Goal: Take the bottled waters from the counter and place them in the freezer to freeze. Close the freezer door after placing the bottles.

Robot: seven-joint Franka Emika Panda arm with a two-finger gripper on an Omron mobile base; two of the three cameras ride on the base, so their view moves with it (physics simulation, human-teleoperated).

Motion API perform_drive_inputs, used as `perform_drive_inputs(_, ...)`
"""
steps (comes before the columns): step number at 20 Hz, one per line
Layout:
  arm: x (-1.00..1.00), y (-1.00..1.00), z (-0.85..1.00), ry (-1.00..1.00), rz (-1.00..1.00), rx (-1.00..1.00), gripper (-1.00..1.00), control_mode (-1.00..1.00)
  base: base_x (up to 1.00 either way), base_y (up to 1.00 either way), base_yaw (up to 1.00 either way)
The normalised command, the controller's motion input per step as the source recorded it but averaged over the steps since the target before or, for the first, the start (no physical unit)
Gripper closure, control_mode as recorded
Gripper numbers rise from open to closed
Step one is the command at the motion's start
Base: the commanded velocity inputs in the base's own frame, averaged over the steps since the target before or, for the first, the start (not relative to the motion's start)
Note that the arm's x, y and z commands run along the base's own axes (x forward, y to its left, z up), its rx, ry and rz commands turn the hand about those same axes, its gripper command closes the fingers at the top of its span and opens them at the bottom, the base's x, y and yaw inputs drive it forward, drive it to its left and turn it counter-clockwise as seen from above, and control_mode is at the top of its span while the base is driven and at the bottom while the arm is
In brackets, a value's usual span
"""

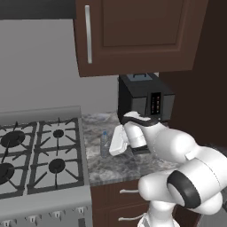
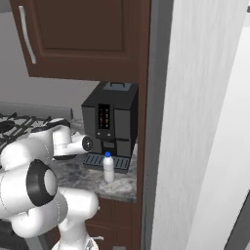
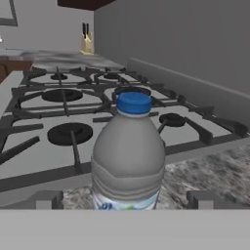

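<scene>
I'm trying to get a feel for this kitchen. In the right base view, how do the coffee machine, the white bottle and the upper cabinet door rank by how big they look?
1. Upper cabinet door, though cut off by the picture's edge.
2. Coffee machine.
3. Milky white bottle, by far the smallest, standing on the counter just before the machine.

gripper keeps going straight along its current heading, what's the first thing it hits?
Most likely the clear greyish bottle: in the hand view it stands upright dead ahead between the open gripper's fingertips, on the counter. Behind it lies the gas stove. How far off it stands is unclear.
</scene>
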Motion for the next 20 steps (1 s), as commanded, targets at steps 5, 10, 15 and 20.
perform_drive_inputs(5, 0.05, 0.0, -0.01, 0.0, 0.0, 0.0, -1.0, -1.0, 0.0, 0.0, 0.0)
perform_drive_inputs(10, 0.03, 0.01, -0.01, 0.0, 0.0, 0.0, -1.0, -1.0, 0.0, 0.0, 0.0)
perform_drive_inputs(15, 0.02, 0.04, -0.06, 0.0, 0.0, 0.0, -1.0, -1.0, 0.0, 0.0, 0.0)
perform_drive_inputs(20, 0.0, 0.12, -0.11, 0.0, 0.0, 0.0, -1.0, -1.0, 0.0, 0.0, 0.0)
